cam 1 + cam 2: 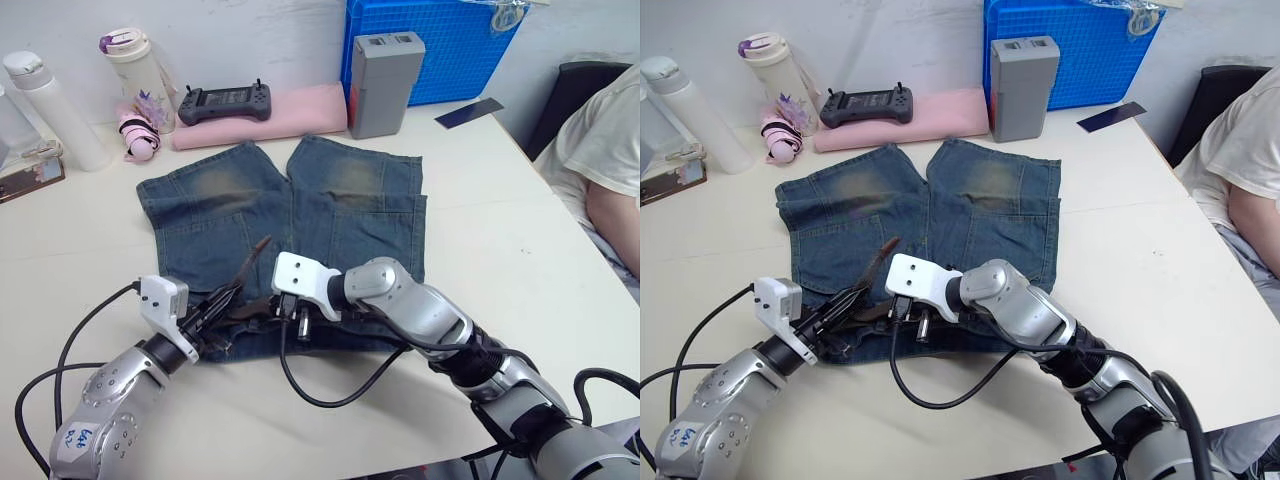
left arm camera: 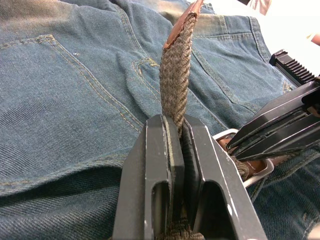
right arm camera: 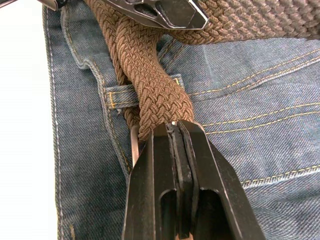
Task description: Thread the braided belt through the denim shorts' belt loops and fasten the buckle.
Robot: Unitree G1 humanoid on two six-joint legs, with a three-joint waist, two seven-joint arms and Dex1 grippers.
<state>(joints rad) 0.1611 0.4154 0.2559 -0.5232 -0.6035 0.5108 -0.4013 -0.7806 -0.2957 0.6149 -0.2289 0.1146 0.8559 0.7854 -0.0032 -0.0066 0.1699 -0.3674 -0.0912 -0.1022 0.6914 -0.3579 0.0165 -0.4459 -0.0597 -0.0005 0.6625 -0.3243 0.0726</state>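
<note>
On your pale surface [image 1: 500, 230], the faded blue denim shorts [image 1: 290, 230] are lying flat. Both jaws are clamping the brown braided belt [image 3: 150, 80] at the waistband; it is passing one belt loop [image 3: 120, 95], with the silver buckle [image 2: 250, 172] seemingly unfastened.

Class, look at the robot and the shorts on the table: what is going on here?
Both grippers are shut on the braided belt at the waistband of the denim shorts. The left gripper holds the tip end, which sticks up. The right gripper grips the belt beside a belt loop, near the buckle. The buckle is not yet fastened.
</note>
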